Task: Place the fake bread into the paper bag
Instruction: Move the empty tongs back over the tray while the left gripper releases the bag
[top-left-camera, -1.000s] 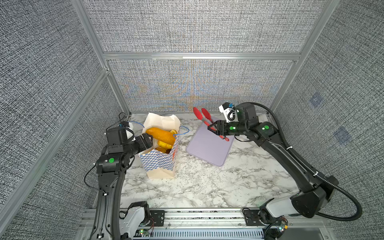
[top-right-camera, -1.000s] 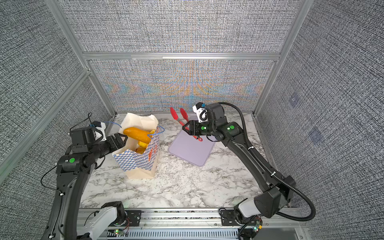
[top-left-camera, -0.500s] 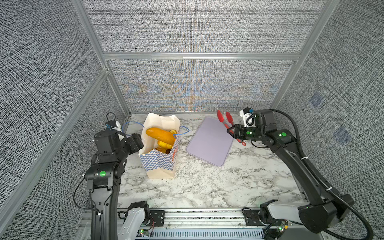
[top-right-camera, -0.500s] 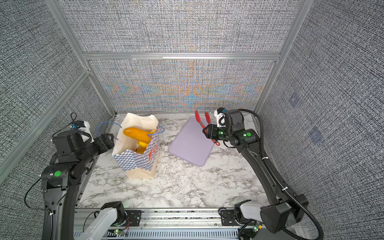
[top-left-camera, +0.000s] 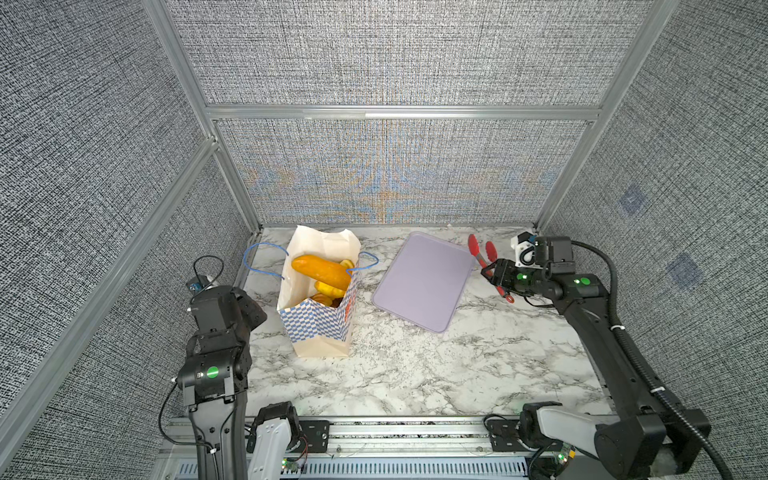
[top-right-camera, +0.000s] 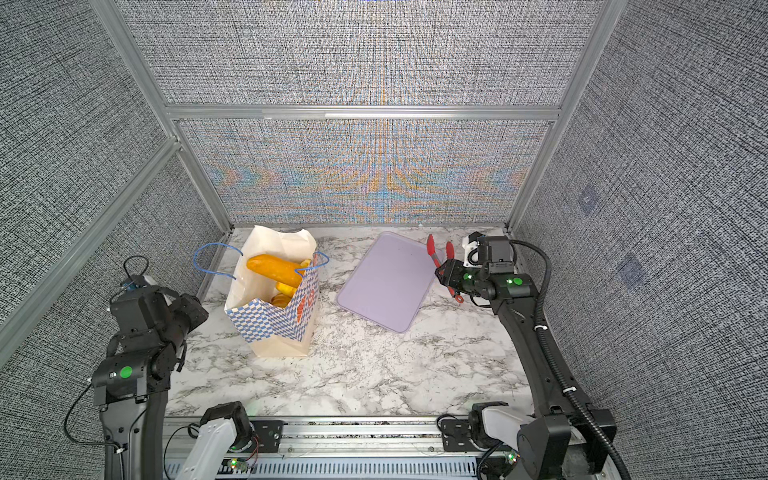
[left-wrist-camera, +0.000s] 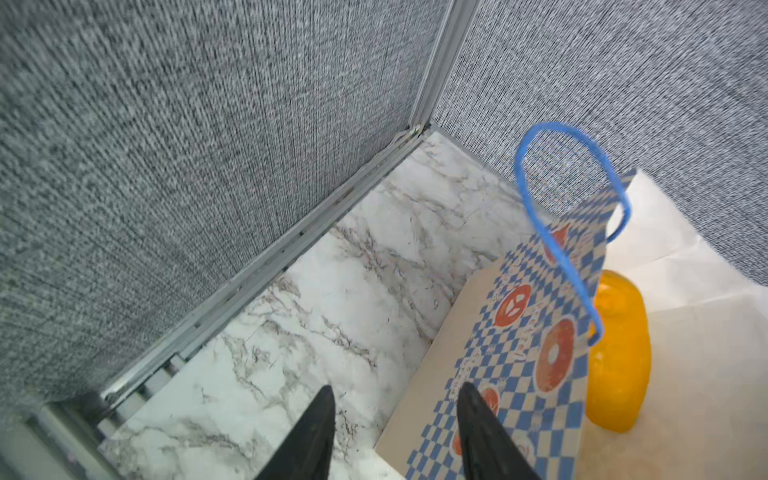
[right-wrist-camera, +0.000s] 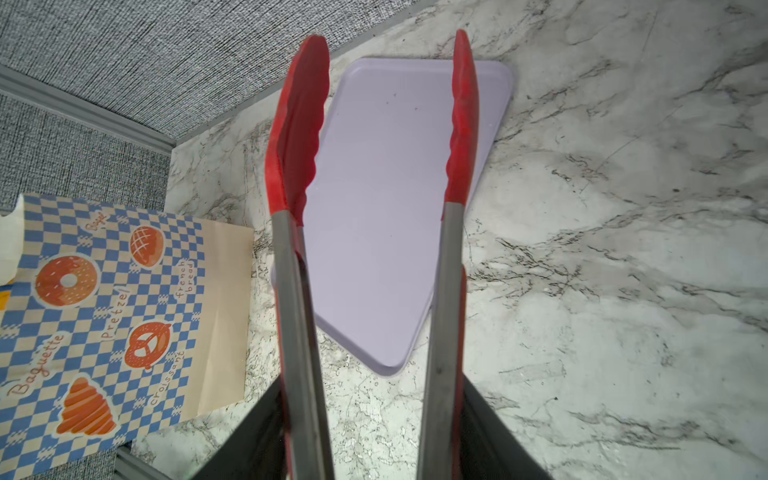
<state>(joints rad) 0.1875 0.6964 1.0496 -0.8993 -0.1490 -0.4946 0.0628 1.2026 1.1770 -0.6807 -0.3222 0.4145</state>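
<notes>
The paper bag (top-left-camera: 320, 328) (top-right-camera: 274, 328) stands upright and open on the left of the marble table, blue-checked with blue cord handles. Fake bread lies inside it: a long golden loaf (top-left-camera: 322, 270) (top-right-camera: 274, 268) sticks out at the top, with smaller buns (top-left-camera: 328, 291) beneath. My left gripper (left-wrist-camera: 397, 388) (top-left-camera: 257, 311) hangs left of the bag, open, with nothing between its fingers; one fingertip (left-wrist-camera: 467, 399) is over the bag's side (left-wrist-camera: 519, 353). My right gripper (right-wrist-camera: 370, 415) (top-left-camera: 496, 276) is shut on the red tongs (top-left-camera: 482, 255) (right-wrist-camera: 297, 137) at the back right. The tongs' tips are spread and hold nothing.
A flat lavender tray (top-left-camera: 419, 282) (top-right-camera: 382, 282) (right-wrist-camera: 382, 208) lies bare between the bag and the tongs. Grey fabric walls with aluminium posts close in the back and both sides. One handle loop (top-left-camera: 264, 257) hangs out toward the left wall.
My left arm has drawn back from the bag toward the front left and its jaws have narrowed. My right arm has carried the tongs rightward, off the tray.
</notes>
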